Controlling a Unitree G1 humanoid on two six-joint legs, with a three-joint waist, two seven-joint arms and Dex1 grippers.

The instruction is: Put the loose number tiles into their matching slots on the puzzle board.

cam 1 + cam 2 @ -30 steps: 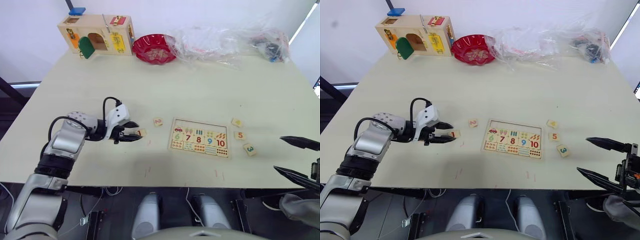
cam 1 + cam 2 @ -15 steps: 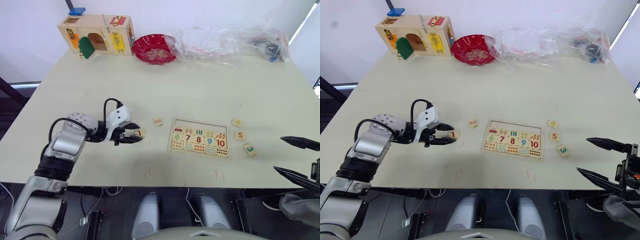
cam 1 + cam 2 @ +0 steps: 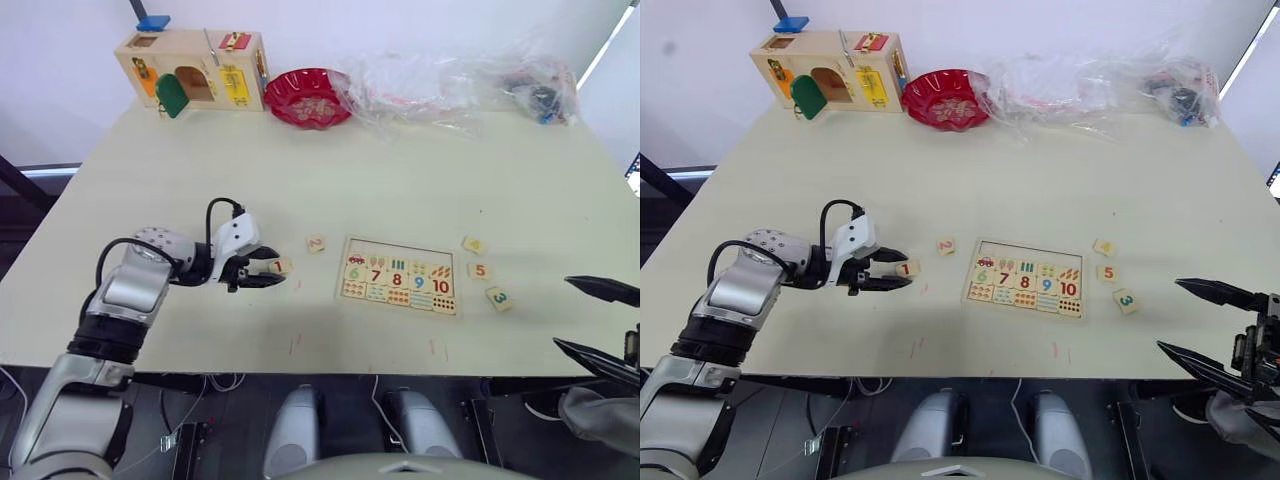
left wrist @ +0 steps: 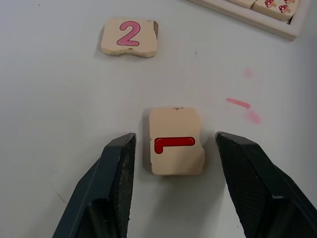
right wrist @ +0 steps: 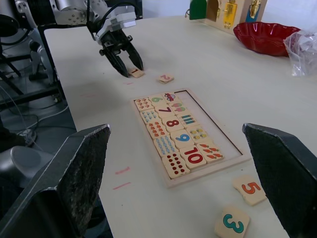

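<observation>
Left gripper [image 4: 173,148] open, fingers straddling tile 1 [image 4: 174,142] without contact, near the desk [image 3: 420,180] front edge. Tile 2 [image 4: 129,37] and board [image 3: 399,275] beyond. Right gripper [image 3: 1210,325] open, empty, off the front-right corner.

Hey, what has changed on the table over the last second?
The left gripper crept forward, so its open fingers now straddle the red 1 tile, not yet closed on it. The right gripper edged slightly outward. The other loose tiles and the puzzle board stayed put.

Matt pale-wood red 1 tile [image 4: 174,141] lies on the smooth matt table [image 4: 59,89] between textured black fingers [image 4: 119,168].
</observation>
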